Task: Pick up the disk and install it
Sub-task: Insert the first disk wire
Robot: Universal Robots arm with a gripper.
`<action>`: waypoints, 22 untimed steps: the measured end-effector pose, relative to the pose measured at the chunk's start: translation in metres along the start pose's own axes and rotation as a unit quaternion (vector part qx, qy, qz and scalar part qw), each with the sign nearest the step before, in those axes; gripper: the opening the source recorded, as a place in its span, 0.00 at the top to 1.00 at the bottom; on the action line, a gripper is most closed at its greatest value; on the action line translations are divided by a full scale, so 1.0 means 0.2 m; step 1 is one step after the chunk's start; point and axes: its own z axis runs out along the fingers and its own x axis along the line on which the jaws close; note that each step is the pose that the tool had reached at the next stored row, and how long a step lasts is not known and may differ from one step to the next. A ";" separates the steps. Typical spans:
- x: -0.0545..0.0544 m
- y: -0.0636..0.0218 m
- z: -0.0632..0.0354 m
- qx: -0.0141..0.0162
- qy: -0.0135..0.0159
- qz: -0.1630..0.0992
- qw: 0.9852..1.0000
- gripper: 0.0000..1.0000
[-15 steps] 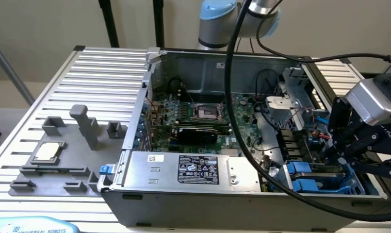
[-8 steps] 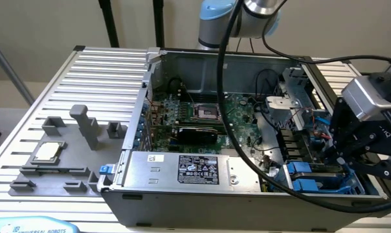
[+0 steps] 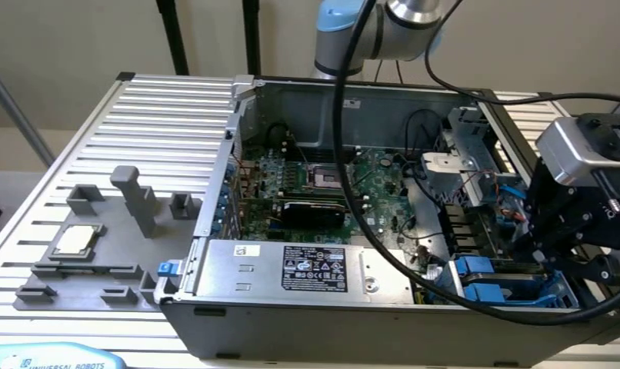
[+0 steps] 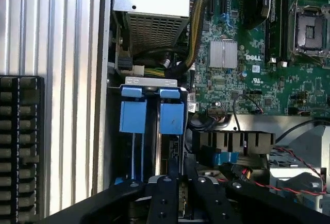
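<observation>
motherboard [image 3: 321, 192]: green | drive carriers [image 4: 152, 117]: bright blue | power supply [image 3: 300, 269]: silver, black label | fixture [image 3: 95, 254]: grey | gripper [image 4: 180, 193]: black

Open computer case [image 3: 321, 307] with green motherboard [image 3: 321, 184], silver power supply [image 3: 300, 269], beside grey fixture tray [image 3: 95, 261] holding CPU chip [image 3: 74, 241].

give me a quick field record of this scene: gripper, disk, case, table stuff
gripper: shut, low over the drive bay at the exterior view's right
disk: on edge in the bay between blue carrier tabs, right at the fingertips; hold unclear
case: open, motherboard exposed
power supply: silver box, black label
table: ribbed metal, grey fixture with CPU chip
</observation>
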 end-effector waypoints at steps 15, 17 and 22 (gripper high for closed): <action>-0.05 -0.003 0.007 -0.007 0.034 0.017 0.999 0.84; -0.05 -0.003 0.009 -0.007 0.037 0.018 0.999 0.84; -0.06 -0.004 0.010 -0.007 0.038 0.018 0.999 0.84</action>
